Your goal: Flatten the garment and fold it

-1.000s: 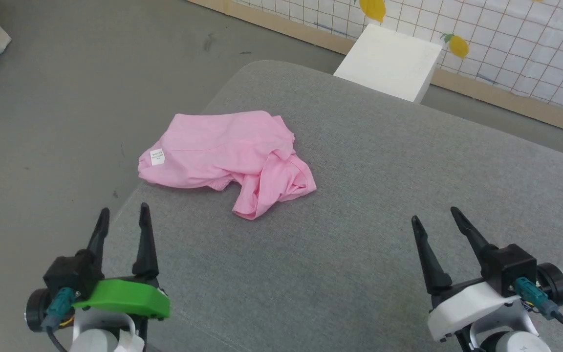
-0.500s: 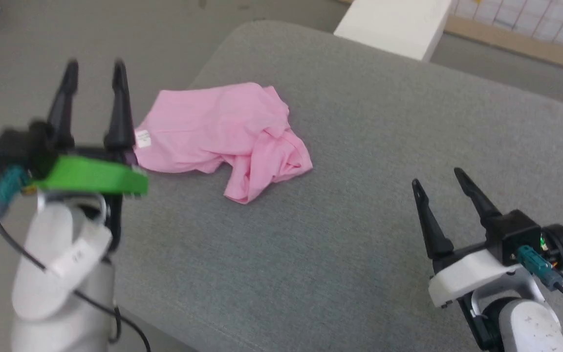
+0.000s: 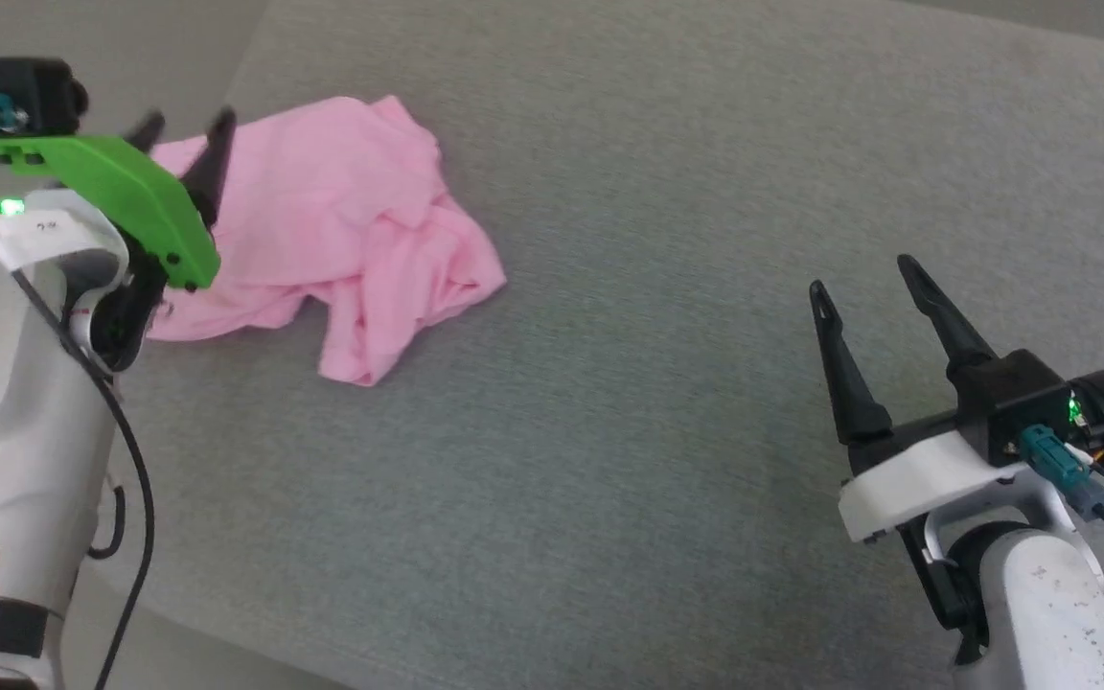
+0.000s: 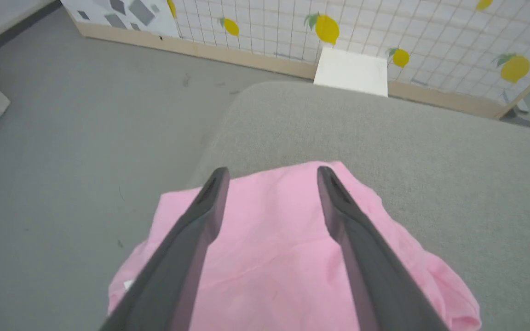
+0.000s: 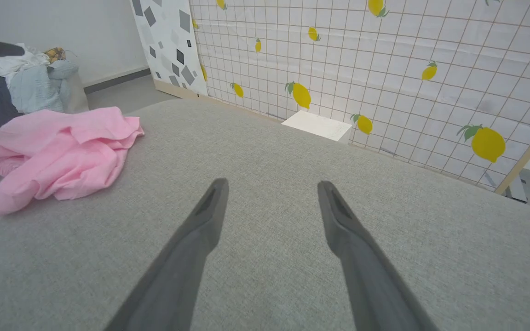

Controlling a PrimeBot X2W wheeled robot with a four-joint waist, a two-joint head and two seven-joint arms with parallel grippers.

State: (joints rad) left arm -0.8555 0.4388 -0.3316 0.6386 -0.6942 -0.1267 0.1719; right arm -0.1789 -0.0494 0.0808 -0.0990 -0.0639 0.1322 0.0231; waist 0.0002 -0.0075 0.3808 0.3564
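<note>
Poised the released left claw [image 3: 188, 121] over the smoother end of the garment [image 3: 341, 192], probably best pinching one edge clear of its bunched folds; held the released right claw [image 3: 859, 273] well apart.

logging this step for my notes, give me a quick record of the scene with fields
surface: grey cushion
garment: pink, crumpled, unfolded, near the cushion's left edge
left hand: open, over the garment, contact unclear
right hand: open, over bare cushion, apart from the garment
task stage: flattening not yet done
</note>
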